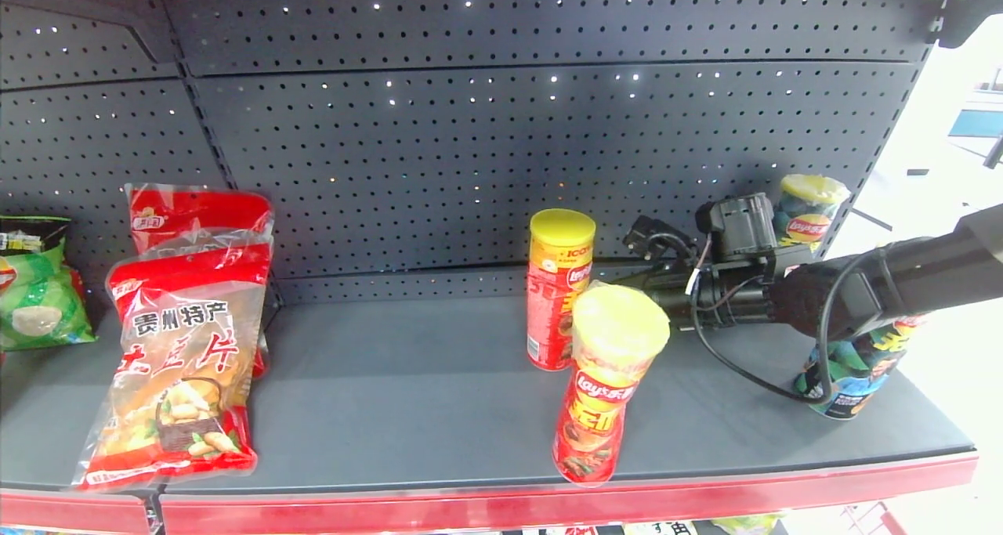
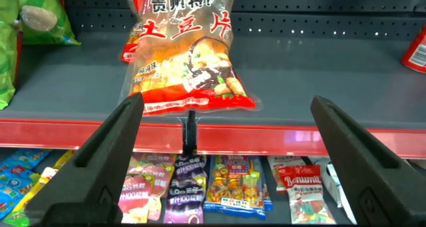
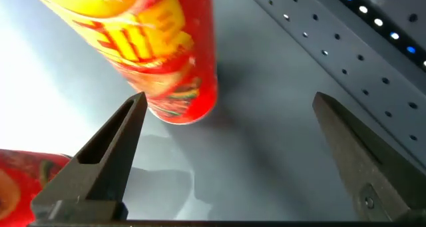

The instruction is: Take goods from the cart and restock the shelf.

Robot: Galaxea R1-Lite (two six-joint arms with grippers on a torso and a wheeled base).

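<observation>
Two red crisp canisters with yellow lids stand mid-shelf: a back one [image 1: 558, 292] and a front one [image 1: 607, 386] that leans slightly. My right arm [image 1: 791, 292] lies over the grey shelf board [image 1: 415, 394] from the right, its tip hidden behind the front canister. In the right wrist view my right gripper [image 3: 229, 99] is open and empty, low over the board. The back canister [image 3: 176, 54] stands just beyond one finger [image 3: 106, 160], not between the fingers. My left gripper [image 2: 226, 100] is open and empty before the shelf's red front edge [image 2: 279, 137], facing a red potato-chip bag [image 2: 183, 54].
Two dark blue-green canisters stand at the right end, one at the back [image 1: 807, 206] and one partly hidden by my arm [image 1: 854, 370]. Red bags [image 1: 180, 347] and a green bag [image 1: 35, 292] stand at the left. Candy packets [image 2: 233, 187] fill the shelf below.
</observation>
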